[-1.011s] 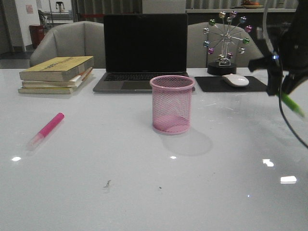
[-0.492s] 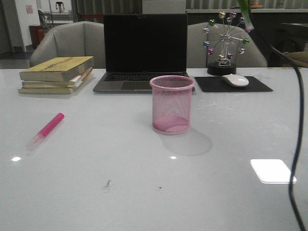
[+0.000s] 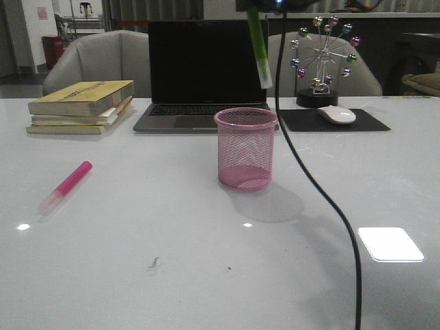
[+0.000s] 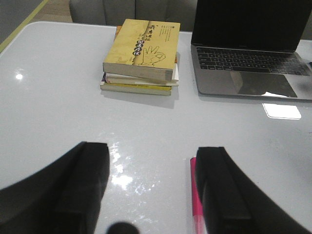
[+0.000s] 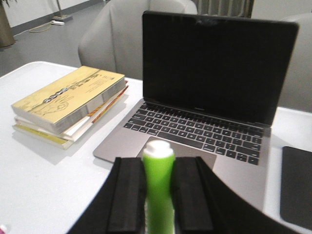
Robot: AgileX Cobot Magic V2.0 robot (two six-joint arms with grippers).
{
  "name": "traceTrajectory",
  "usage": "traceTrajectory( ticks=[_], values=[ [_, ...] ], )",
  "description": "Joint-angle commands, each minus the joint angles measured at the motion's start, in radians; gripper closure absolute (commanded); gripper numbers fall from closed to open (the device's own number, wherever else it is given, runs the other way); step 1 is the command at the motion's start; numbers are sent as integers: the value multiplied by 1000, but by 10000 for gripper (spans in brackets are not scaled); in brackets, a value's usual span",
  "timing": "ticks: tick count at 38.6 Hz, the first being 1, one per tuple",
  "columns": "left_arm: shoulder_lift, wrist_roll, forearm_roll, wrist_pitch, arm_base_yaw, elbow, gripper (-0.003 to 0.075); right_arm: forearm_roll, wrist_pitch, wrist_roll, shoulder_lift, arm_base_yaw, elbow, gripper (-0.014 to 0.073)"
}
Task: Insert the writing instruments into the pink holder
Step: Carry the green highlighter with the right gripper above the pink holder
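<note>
Right wrist view, claw gripping green marker

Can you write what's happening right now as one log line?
right gripper: holds green marker above pink holder | left gripper: open | pink marker: on table

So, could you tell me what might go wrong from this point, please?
The green marker hangs tilted above the pink holder, so on descent its tip could catch the rim and tip the cup. The right gripper pinches only its sides; it may slip. The dangling cable could snag the holder.
</note>
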Motion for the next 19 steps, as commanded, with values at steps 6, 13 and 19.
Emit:
traceTrajectory(
  ticks=[6,13,19],
  values=[
    [-10,-6,-7,-121,-4,-38,264,-24,-464,24,-6,1,180,538],
    [-10,-6,-7,-121,-4,-38,264,-24,-553,25,86,1,201,538],
    [-10,-6,-7,-121,-4,-38,264,-38,-561,28,119,1,202,536]
  ],
)
